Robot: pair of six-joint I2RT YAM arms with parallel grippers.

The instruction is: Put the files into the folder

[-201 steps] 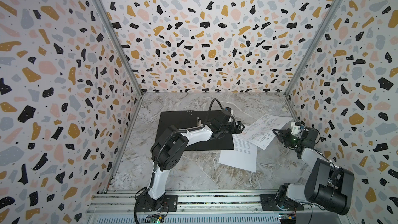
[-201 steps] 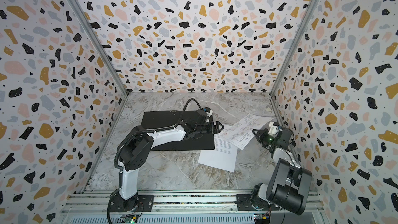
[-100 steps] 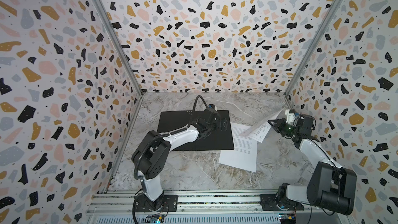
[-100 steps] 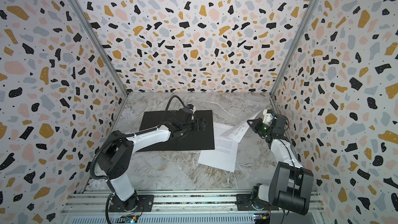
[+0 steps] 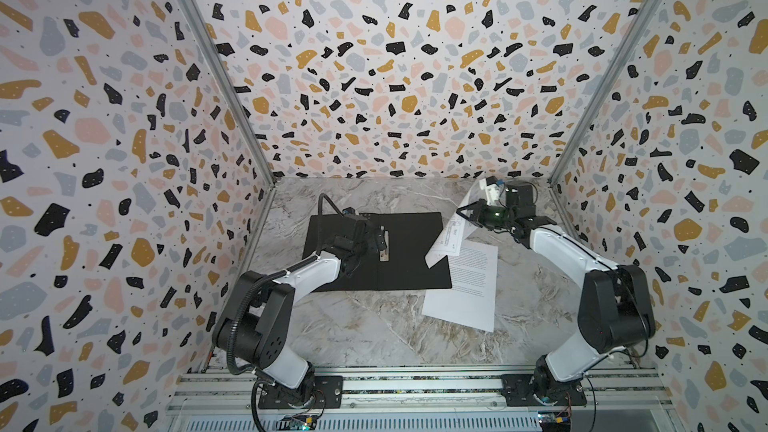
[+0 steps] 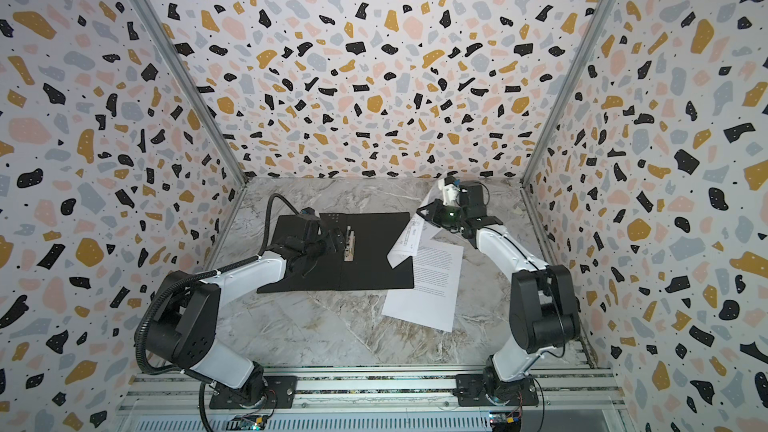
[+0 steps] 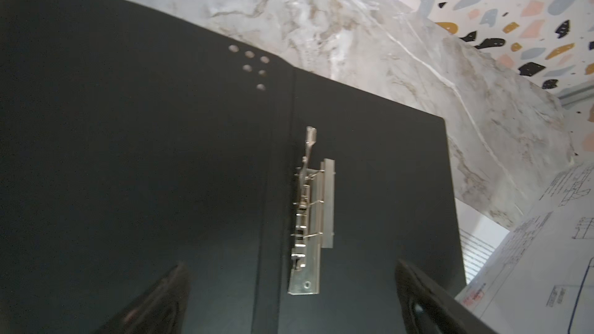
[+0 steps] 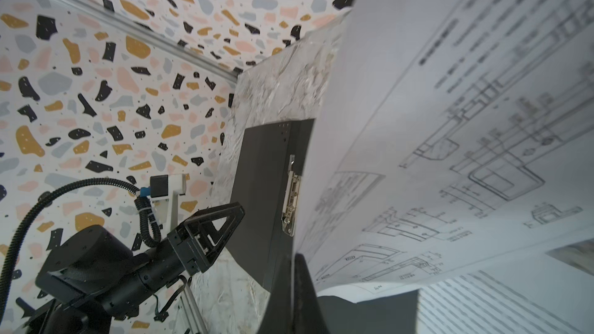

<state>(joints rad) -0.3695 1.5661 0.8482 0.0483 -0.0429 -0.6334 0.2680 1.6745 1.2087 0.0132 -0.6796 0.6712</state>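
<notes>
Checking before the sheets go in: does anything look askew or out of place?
Yes. The drawing sheet, pinched by the right end effector, hangs curled with its lower corner over the open folder's right edge. The text sheet lies skewed on the table beside the folder, outside it.

The folder lies open and flat on the table, left of centre, with the clip on its middle fold and the left gripper above the left flap, just beside the clip. The text sheet lies flat just right of the folder and reaches nearer the front edge. The drawing sheet hangs from the right gripper at the back right, its lower end over the folder's right edge and the text sheet's back end.
</notes>
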